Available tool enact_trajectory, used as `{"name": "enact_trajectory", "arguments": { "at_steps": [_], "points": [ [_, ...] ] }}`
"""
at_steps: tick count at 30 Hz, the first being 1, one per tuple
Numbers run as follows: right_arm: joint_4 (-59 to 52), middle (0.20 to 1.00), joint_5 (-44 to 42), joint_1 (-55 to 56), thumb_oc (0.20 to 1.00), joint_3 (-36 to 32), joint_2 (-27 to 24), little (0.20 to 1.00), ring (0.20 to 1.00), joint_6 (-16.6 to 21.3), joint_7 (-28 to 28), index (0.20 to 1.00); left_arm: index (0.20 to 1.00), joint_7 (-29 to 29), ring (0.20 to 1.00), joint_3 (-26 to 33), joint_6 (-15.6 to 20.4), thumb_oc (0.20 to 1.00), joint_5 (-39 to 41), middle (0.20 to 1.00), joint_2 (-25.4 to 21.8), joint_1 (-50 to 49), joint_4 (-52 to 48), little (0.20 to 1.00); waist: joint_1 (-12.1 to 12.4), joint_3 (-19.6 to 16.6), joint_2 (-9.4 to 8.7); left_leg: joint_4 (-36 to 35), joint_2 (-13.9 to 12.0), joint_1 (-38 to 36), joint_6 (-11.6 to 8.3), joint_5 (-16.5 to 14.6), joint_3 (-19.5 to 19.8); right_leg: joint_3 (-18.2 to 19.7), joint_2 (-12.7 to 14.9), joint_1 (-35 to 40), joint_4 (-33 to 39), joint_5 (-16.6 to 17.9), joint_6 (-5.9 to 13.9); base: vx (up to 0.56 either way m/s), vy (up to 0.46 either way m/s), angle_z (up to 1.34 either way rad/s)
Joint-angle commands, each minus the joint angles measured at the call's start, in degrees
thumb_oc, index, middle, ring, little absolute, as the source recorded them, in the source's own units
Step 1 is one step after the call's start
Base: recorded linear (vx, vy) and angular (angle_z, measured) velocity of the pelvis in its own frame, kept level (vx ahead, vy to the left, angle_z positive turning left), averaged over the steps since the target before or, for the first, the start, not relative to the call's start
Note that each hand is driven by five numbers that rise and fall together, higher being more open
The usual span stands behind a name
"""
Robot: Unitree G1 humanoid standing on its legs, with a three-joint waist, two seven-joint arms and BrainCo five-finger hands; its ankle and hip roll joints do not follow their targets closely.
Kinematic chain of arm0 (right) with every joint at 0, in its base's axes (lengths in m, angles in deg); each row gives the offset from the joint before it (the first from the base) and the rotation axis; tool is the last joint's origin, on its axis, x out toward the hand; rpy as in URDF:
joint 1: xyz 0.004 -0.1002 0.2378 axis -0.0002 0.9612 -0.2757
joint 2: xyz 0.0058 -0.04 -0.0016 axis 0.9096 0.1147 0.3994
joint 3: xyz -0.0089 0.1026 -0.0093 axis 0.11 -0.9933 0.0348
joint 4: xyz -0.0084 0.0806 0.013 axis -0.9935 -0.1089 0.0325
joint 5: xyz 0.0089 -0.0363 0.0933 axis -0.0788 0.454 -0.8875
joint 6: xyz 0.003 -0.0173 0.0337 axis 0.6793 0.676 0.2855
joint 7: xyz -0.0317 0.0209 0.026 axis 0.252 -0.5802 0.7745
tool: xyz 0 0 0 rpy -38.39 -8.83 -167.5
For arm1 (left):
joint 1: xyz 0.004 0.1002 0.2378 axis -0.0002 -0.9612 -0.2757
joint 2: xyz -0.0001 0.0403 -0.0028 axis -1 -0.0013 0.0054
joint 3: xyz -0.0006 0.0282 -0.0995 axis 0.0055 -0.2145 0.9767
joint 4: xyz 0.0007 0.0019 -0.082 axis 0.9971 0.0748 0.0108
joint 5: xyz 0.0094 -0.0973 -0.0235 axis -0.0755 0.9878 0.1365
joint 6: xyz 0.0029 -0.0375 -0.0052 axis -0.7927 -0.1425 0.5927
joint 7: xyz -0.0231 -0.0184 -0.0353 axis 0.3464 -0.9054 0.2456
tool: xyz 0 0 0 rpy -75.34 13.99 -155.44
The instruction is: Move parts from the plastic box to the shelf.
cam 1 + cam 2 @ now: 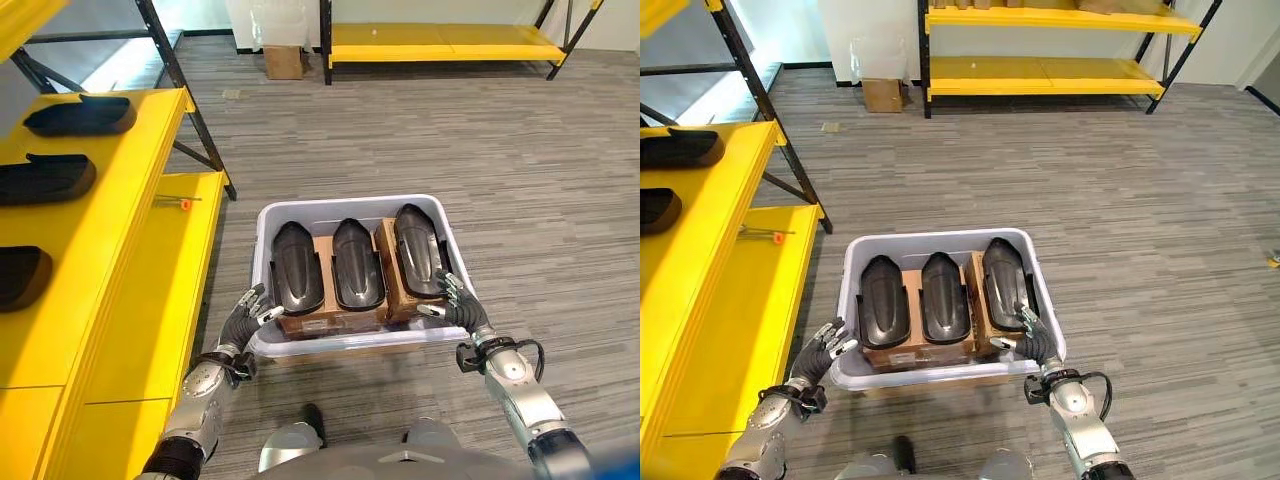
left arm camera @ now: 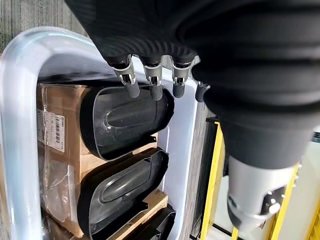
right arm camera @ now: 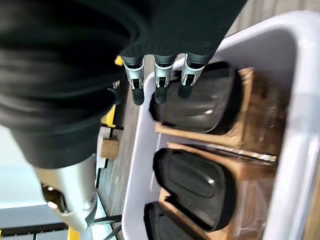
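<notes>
Both arms reach forward and down, forearms angled inward. Left hand (image 1: 247, 312) is held low at left, fingers (image 2: 132, 86) extended and only slightly bent, spread in a row. Right hand (image 1: 458, 302) mirrors it at right, fingers (image 3: 137, 92) likewise extended, thumb apart.

Floor (image 1: 500, 140) is covered w/ grey wood-grain planks, laid crosswise. At far wall, a yellow rack (image 1: 1040, 70) w/ black uprights is seen; two levels visible in right eye view. A cardboard box (image 1: 284, 61) is set on floor by rack's left end, w/ clear plastic wrap (image 1: 268, 22) behind it. Far wall is pale. Light is even, w/ a bright patch far left.
</notes>
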State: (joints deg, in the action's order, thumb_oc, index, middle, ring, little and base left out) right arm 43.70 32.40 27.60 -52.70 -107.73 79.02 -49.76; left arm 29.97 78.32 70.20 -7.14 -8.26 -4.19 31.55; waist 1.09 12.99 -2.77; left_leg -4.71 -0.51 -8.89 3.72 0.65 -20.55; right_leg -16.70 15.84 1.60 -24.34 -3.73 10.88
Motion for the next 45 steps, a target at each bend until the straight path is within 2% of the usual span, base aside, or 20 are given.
{"name": "enact_trajectory", "arguments": {
  "at_steps": [1, 3, 6, 7, 8, 9, 10, 12, 15, 23, 27, 31, 34, 37, 38, 40, 41, 43, 44, 45],
  "points": [
    [-3.35, 1.0, -0.94, -0.43, 1.0, -0.98, -1.33, 1.0, 1.0, 2.57, -0.68, 1.0, 1.0, -0.95, 1.0, -0.98, 1.25, 1.0, -0.18, 1.0, 0.25, -0.63, -5.68, 1.0, 0.52, -1.37, 1.12, -0.01, -0.43, 1.15, -0.31, -3.46, 0.42, -2.99, -0.96, -3.58, -12.65, 5.22, 1.35, 0.08, 0.29, -0.06],
    [-3.66, 1.0, -0.91, -0.5, 1.0, -0.83, -1.61, 1.0, 1.0, 2.63, -0.08, 1.0, 1.0, -0.54, 1.0, -1.24, 1.43, 1.0, 0.3, 1.0, 0.3, -0.51, -5.27, 1.0, 0.02, -1.02, 0.97, -0.1, -0.34, 0.41, -0.32, -4.06, 0.77, -2.61, -1.88, -5.54, -11.16, 5.9, 1.28, 0.07, 0.1, -0.17],
    [-4.15, 1.0, -1.32, -0.12, 1.0, -1.17, -1.88, 1.0, 1.0, 2.61, 0.55, 1.0, 1.0, -0.32, 1.0, -1.37, 1.43, 1.0, 0.53, 1.0, 0.45, -0.05, -5.41, 1.0, -0.46, -0.47, 0.51, -0.03, -0.78, -0.32, -1.33, -4.14, 1.12, -2.76, -2.57, -5.59, -2.84, 7.6, 1.11, 0.06, -0.069, 0.06],
    [-3.96, 1.0, -1.65, -0.2, 1.0, -1.08, -1.87, 1.0, 1.0, 2.57, 0.65, 1.0, 1.0, 0.16, 1.0, -1.49, 1.45, 1.0, 0.59, 1.0, 0.49, 0.07, -5.7, 1.0, -0.39, -0.28, 0.09, -0.05, -0.79, -0.78, -1.84, -4.48, 0.83, -3.49, -1.54, -5.68, 2.89, 10.22, 1.66, 0.09, -0.192, 0.16],
    [-3.47, 1.0, -1.39, -0.56, 1.0, -0.76, -1.46, 1.0, 1.0, 2.41, 0.88, 1.0, 1.0, 1.1, 1.0, -2.15, 2.16, 1.0, 1.03, 1.0, 0.3, -0.16, -6.41, 1.0, -0.67, 0.37, -0.57, -0.02, -0.99, -1.95, -2.05, -6.36, 0.52, -2.39, 0.64, -7.83, 8.79, 15.62, 2.92, 0.09, -0.208, -0.05],
    [-3.07, 1.0, -1.17, -0.57, 1.0, -0.53, -1.36, 1.0, 1.0, 2.56, 1.1, 1.0, 1.0, 1.19, 1.0, -2.41, 2.6, 1.0, 0.98, 1.0, 0.28, -0.34, -6.54, 1.0, -0.75, 0.53, -0.63, 0.0, -1.28, -2.23, -2.03, -6.71, 0.64, -1.77, 0.92, -8.18, 9.21, 15.54, 3.03, 0.03, -0.211, -0.19],
    [-2.88, 1.0, -1.02, -0.58, 1.0, -0.35, -1.51, 1.0, 1.0, 2.56, 1.41, 1.0, 1.0, 1.49, 1.0, -2.6, 2.88, 1.0, 0.83, 1.0, 0.42, -0.39, -6.66, 1.0, -0.8, 0.5, -0.78, 0.29, -1.9, -1.61, -2.28, -5.48, 0.12, -1.98, 0.04, -7.29, 11.05, 13.98, 2.0, 0.01, -0.124, -0.11],
    [-2.49, 1.0, -0.61, -0.44, 1.0, -0.07, -1.5, 1.0, 1.0, 2.42, 1.32, 1.0, 1.0, 1.88, 1.0, -3.21, 2.98, 1.0, 0.71, 1.0, 0.54, -0.87, -7.14, 1.0, -0.42, 0.42, -0.63, 0.73, -2.26, -1.91, -2.7, -5.85, 0.82, -2.4, -0.51, -4.95, 12.26, 12.04, 2.36, 0.09, -0.12, 0.12],
    [-2.26, 1.0, 0.46, -1.1, 1.0, 0.78, -1.96, 1.0, 1.0, 3.49, 0.64, 1.0, 1.0, 1.94, 1.0, -3.01, 2.61, 1.0, 0.8, 1.0, 0.36, -1.34, -7.76, 1.0, 0.67, 0.16, -0.62, 1.4, -2.72, -1.73, -3.21, -5.32, 0.45, -4.74, -1.43, -2.3, 13.79, 10.09, 1.51, 0.07, -0.164, 0.18],
    [-3.07, 1.0, 1.16, -1.58, 1.0, 1.93, -2.6, 1.0, 1.0, 1.49, 1.05, 1.0, 1.0, 1.03, 1.0, -2.2, 1.59, 1.0, 0.99, 1.0, 2.4, -2.66, -7.82, 1.0, 1.72, -1.2, 0.17, 1.12, -3.52, -2.19, -4.98, -3.5, 1.34, -6.4, -4.76, 3.38, 18.18, 3.82, -1.52, 0.08, -0.113, -0.08],
    [-3.75, 1.0, 2.96, -2.22, 1.0, 2.68, -2.83, 1.0, 1.0, 3.54, 0.29, 1.0, 1.0, 0.86, 1.0, -2.16, 1.39, 1.0, 2.0, 1.0, 2.54, -3.44, -8.16, 1.0, 1.99, -1.34, 0.79, 2.29, -4.02, -1.57, -5.46, -3.36, 1.88, -6.46, -6.09, 4.87, 18.14, 1.12, -3.08, 0.09, -0.226, -0.03],
    [-4.21, 1.0, 4.36, -3.73, 1.0, 3.36, -3.29, 1.0, 1.0, 4.63, -0.08, 1.0, 1.0, -0.44, 1.0, -1.26, -1.03, 1.0, 6.44, 1.0, 2.86, -4.27, -9.1, 1.0, 2.55, -1.28, 1.42, 4.81, -3.87, -0.37, -5.82, -3.91, 2.67, -6.63, -7.09, 5.82, 18.45, -0.01, -4.22, 0.07, -0.255, 0.01],
    [-3.57, 1.0, 4.68, -6.32, 1.0, 5.18, -3.4, 1.0, 1.0, 3.67, -0.4, 1.0, 1.0, -1.24, 1.0, -1.63, -0.95, 1.0, 6.5, 1.0, 3.56, -4.24, -9.45, 1.0, 3.12, -0.74, 2.46, 7.37, -4.18, 1.47, -6.9, -3.8, 3.02, -7.16, -7.48, 5.9, 18.72, -0.74, -5.39, 0.05, -0.316, -0.06],
    [-3.28, 1.0, 6.43, -7.72, 1.0, 6.05, -3.52, 1.0, 1.0, 4.13, -0.59, 1.0, 1.0, -1.65, 1.0, -2.29, -0.23, 1.0, 7.13, 1.0, 3.73, -3.87, -10.03, 1.0, 3.26, -0.11, 3.23, 10.61, -3.72, 3.29, -6.81, -4.72, 2.58, -7.74, -7.07, 4.86, 17.18, -1.58, -6.13, -0.03, -0.163, -0.03],
    [-3.14, 1.0, 7.89, -8.86, 1.0, 6.95, -3.8, 1.0, 1.0, 4.41, -1.07, 1.0, 1.0, -1.57, 1.0, -2.65, 0.24, 1.0, 7.39, 1.0, 3.99, -3.72, -10.11, 1.0, 3.79, 0.52, 3.16, 15.04, -3.51, 5.56, -7.13, -5.59, 4.44, -6.85, -6.87, 4.57, 16.98, -1.53, -6.71, -0.05, -0.131, 0.02],
    [-2.75, 1.0, 9.07, -10.13, 1.0, 7.88, -3.89, 1.0, 1.0, 4.18, -0.78, 1.0, 1.0, -1.62, 1.0, -2.78, 0.48, 1.0, 6.99, 1.0, 4.46, -3.78, -9.99, 1.0, 4.46, 0.99, 3.07, 18.15, -3.11, 7.19, -7.18, -6.27, 6.76, -5.72, -6.75, 4.32, 16.86, -1.4, -7.05, -0.04, -0.054, -0.19],
    [-2.54, 1.0, 9.73, -10.8, 1.0, 8.4, -3.91, 1.0, 1.0, 4.0, -0.86, 1.0, 1.0, -1.93, 1.0, -2.83, 0.46, 1.0, 6.65, 1.0, 4.68, -3.92, -9.99, 1.0, 4.7, 0.86, 2.98, 17.99, -3.58, 7.7, -7.09, -4.57, 7.49, -5.55, -6.72, 3.84, 17.43, -0.53, -7.68, 0.0, 0.037, -0.55],
    [-3.2, 1.0, 10.08, -10.77, 1.0, 8.16, -4.5, 1.0, 1.0, 3.05, -0.06, 1.0, 1.0, -2.3, 1.0, -2.98, 0.19, 1.0, 6.01, 1.0, 4.99, -4.51, -10.13, 1.0, 4.23, 0.09, 3.12, 16.97, -6.8, 6.7, -8.43, -1.2, 6.51, -5.52, -6.95, 4.41, 18.21, -0.73, -8.1, 0.03, 0.068, -0.44],
    [-3.51, 1.0, 9.94, -10.64, 1.0, 8.05, -4.71, 1.0, 1.0, 2.72, 0.07, 1.0, 1.0, -2.27, 1.0, -3.05, 0.17, 1.0, 5.89, 1.0, 5.03, -4.57, -10.1, 1.0, 4.04, -0.08, 3.15, 16.73, -7.63, 6.56, -8.77, -0.34, 6.1, -5.59, -6.96, 4.48, 18.34, -0.78, -8.18, 0.07, 0.098, -0.08],
    [-4.08, 1.0, 9.77, -10.29, 1.0, 7.86, -5.02, 1.0, 1.0, 2.17, 0.08, 1.0, 1.0, -2.2, 1.0, -3.18, -0.2, 1.0, 5.72, 1.0, 5.12, -4.56, -10.05, 1.0, 3.55, -0.38, 3.31, 16.44, -9.63, 6.1, -10.05, 1.33, 5.73, -5.32, -6.99, 4.89, 18.19, -1.6, -7.96, 0.07, 0.138, 0.03]
  ]
}}
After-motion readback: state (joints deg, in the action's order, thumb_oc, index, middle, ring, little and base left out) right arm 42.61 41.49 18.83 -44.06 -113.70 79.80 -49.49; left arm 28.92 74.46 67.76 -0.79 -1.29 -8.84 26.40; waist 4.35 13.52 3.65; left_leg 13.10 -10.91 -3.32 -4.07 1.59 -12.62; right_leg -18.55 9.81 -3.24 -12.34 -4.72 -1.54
